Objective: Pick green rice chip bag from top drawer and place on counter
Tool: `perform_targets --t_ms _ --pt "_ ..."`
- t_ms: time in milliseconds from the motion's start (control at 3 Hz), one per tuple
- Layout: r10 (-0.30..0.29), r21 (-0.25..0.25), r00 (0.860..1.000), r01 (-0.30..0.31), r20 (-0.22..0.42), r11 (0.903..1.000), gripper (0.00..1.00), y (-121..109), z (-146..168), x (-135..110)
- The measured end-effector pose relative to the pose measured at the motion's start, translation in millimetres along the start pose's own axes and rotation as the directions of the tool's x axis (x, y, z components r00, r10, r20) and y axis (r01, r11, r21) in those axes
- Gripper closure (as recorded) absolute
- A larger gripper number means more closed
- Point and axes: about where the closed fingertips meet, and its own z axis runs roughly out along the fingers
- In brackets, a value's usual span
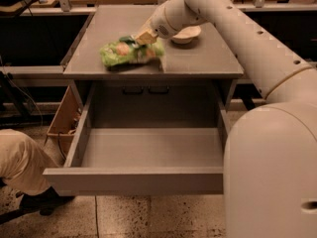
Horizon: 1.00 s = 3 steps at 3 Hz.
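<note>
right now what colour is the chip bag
Bag light green, camera view; gripper at its top, over counter.

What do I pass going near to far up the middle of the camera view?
top drawer → front of the counter → green rice chip bag, with the gripper at its far right end → white bowl

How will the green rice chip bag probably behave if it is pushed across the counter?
The green rice chip bag looks crinkled and puffy, so it would probably deform rather than stay stiff. It lies flat on the smooth counter, so it would likely slide, not roll. The gripper is at the bag's upper right edge.
</note>
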Motion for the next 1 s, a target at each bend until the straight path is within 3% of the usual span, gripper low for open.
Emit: perform_targets --t_ms 333,667,1000 --pt "-0.027 -0.014 1.0 0.027 0.002 0.9995 0.0 0.1 -14.7 -3.0" --pt "-0.05 -0.021 0.999 0.05 -0.011 0.9985 0.0 -1.9 -37.9 -3.0" --pt "-0.113 -0.024 0.992 0.112 -0.053 0.9935 0.0 -3.8 -85.3 6.6"
